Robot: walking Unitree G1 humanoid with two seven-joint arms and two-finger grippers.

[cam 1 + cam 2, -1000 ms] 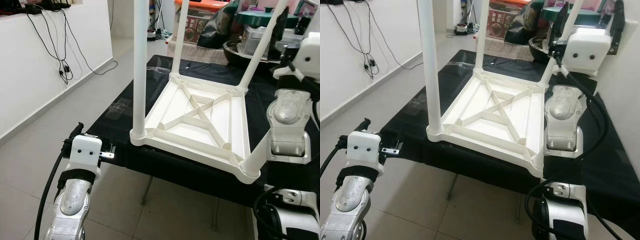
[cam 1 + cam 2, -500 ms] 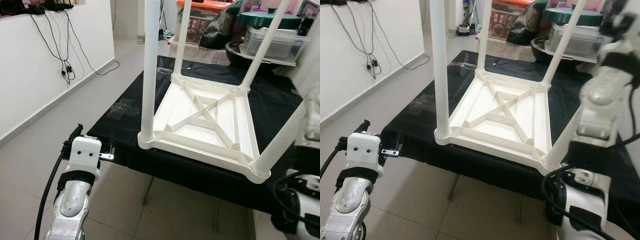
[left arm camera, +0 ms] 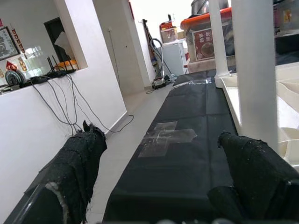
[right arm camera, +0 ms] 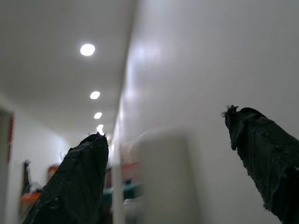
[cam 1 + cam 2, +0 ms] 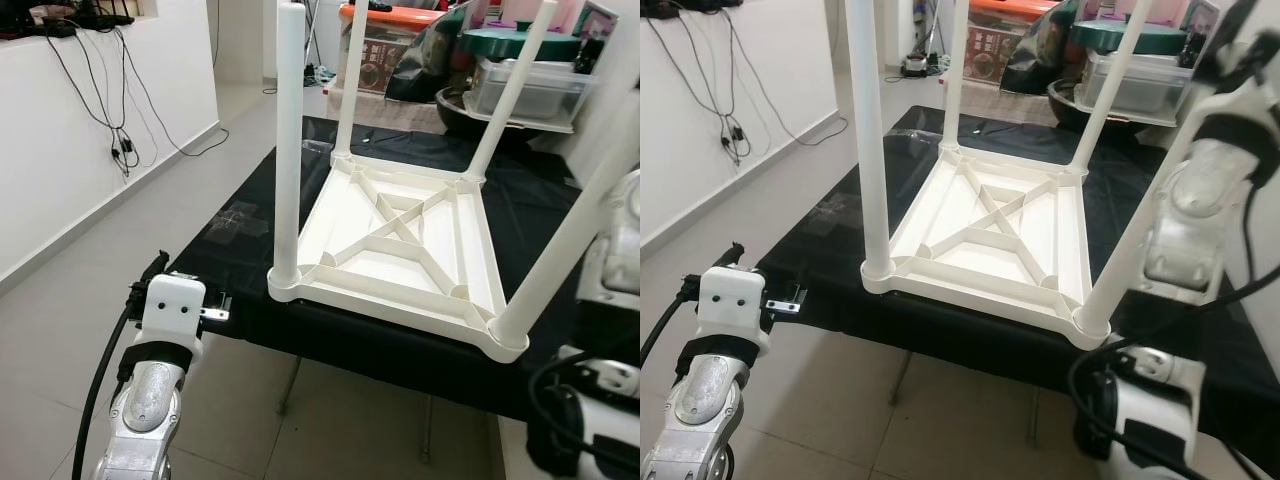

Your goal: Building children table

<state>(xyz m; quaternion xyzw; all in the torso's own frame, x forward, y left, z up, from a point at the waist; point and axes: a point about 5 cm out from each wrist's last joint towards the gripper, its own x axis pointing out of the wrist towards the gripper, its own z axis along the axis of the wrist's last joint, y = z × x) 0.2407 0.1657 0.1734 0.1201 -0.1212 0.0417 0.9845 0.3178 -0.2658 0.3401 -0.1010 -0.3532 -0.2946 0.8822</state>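
Plainly light, stiff plastic: white children table (image 5: 400, 245) upside down, centre frame, on black tabletop (image 5: 230, 250), four legs up. Best hold: leg near its socket, or rim; smooth, may slip. Near edge overhangs tabletop front. Left tool (image 3: 163, 158) fingers apart, lower left, open floor beside. Right tool (image 4: 173, 154) fingers apart, raised, holding nothing.

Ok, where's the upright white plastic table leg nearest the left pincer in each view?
Left eye view: upright white plastic table leg, left of centre.
Right eye view: upper left.
Left wrist view: close up beside one finger.
Shared landmark: orange-lidded storage box beyond it.
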